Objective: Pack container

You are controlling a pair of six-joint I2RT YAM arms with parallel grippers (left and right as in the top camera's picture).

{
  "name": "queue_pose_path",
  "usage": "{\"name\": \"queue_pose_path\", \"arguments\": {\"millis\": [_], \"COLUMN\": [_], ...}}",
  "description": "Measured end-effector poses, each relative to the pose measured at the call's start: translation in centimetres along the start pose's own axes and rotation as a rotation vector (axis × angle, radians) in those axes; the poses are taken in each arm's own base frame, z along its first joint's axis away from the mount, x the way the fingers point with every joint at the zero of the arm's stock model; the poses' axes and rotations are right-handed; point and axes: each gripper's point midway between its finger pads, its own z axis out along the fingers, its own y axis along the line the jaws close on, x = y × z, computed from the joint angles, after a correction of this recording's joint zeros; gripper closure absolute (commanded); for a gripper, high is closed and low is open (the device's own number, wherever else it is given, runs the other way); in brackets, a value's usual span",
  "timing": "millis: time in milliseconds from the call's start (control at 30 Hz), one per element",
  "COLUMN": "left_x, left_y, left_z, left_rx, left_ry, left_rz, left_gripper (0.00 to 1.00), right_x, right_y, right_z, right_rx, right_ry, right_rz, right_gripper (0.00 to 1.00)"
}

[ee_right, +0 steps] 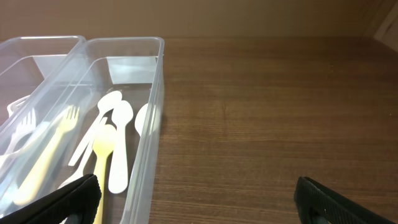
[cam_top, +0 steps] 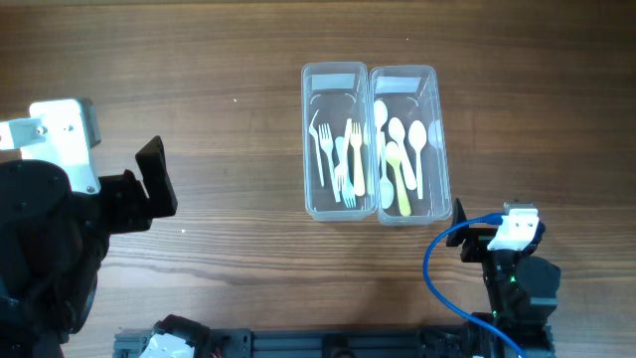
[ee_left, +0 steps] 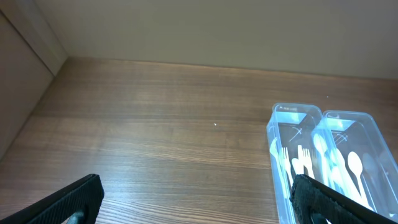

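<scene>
Two clear plastic containers stand side by side at the table's middle. The left one [cam_top: 334, 139] holds several white and yellow forks [cam_top: 345, 159]. The right one [cam_top: 408, 144] holds several white spoons and a yellow one [cam_top: 397, 164]. My left gripper [ee_left: 198, 202] is open and empty at the far left, well apart from the containers. My right gripper [ee_right: 199, 198] is open and empty just in front of the spoon container's near right corner [ee_right: 146, 149]. The containers also show in the left wrist view [ee_left: 323, 158].
Bare wooden table [cam_top: 219, 119] all around the containers. A blue cable [cam_top: 442, 249] loops by the right arm at the front edge. A wall [ee_left: 186, 28] runs along the table's far side in the left wrist view.
</scene>
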Motion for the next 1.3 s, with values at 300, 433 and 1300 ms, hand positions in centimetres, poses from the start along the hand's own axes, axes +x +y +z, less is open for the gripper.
{"name": "queue_pose_path", "arguments": {"millis": [300, 433, 1300], "left_x": [0.0, 0.4, 7.3], "left_y": [0.0, 0.1, 3.7], "left_z": [0.0, 0.0, 5.5], "left_rx": [0.000, -0.004, -0.045], "left_ry": [0.000, 0.014, -0.212], "left_rz": [0.000, 0.006, -0.199], "left_gripper": [0.00, 0.00, 0.00], "right_x": [0.0, 0.0, 0.0], "right_y": [0.0, 0.0, 0.0], "right_z": [0.0, 0.0, 0.0], "right_rx": [0.000, 0.000, 0.000], "right_ry": [0.000, 0.000, -0.003], "right_rz": [0.000, 0.000, 0.000], "right_gripper": [0.00, 0.00, 0.00]}}
